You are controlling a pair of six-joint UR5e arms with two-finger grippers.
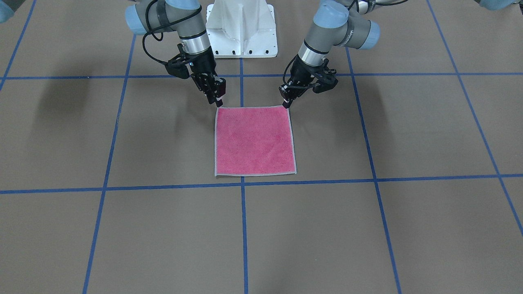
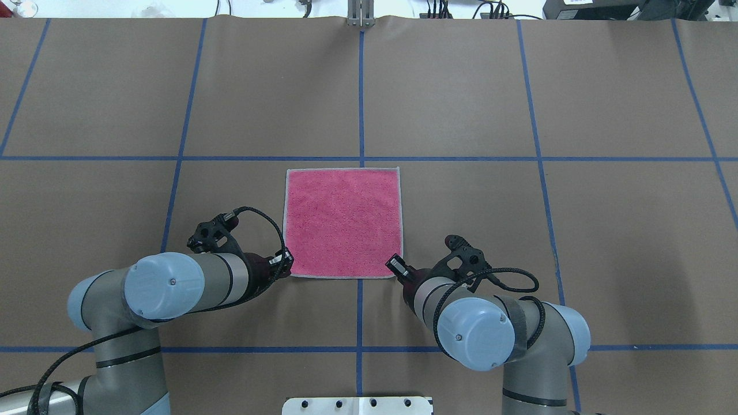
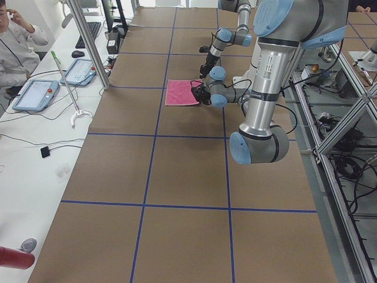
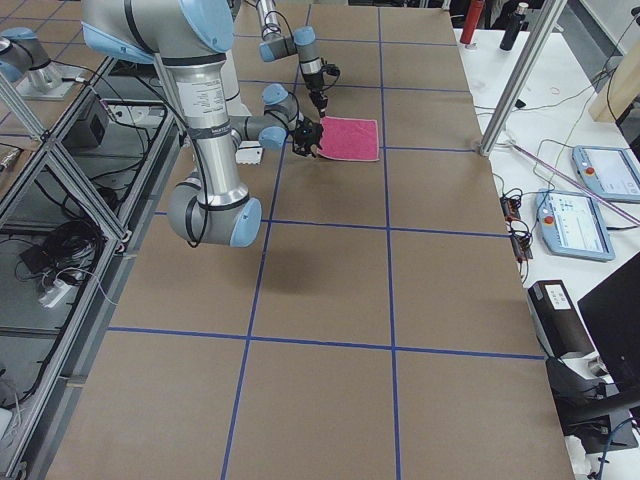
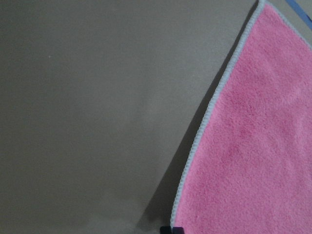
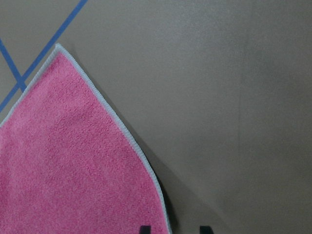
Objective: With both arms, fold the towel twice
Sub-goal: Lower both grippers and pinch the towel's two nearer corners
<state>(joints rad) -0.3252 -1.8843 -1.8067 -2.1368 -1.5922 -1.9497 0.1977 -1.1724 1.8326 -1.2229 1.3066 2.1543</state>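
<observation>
The towel [image 1: 254, 141] lies flat on the brown table, pink face up, with light grey edging; it also shows in the overhead view [image 2: 343, 222]. My left gripper [image 1: 287, 103] is at its near left corner [image 2: 286, 264]. In the left wrist view [image 5: 171, 229] the tips sit close together on that corner, whose edge is slightly raised. My right gripper [image 1: 219, 101] is at the near right corner [image 2: 395, 266]. In the right wrist view [image 6: 175, 230] its fingertips [image 6: 145, 229] stand apart, straddling the towel's edge.
Blue tape lines [image 2: 361, 104] divide the table into squares. The white pedestal base [image 1: 241, 30] stands behind the towel on my side. A side table with tablets [image 3: 36, 94] and an operator [image 3: 15, 38] lies beyond the far edge.
</observation>
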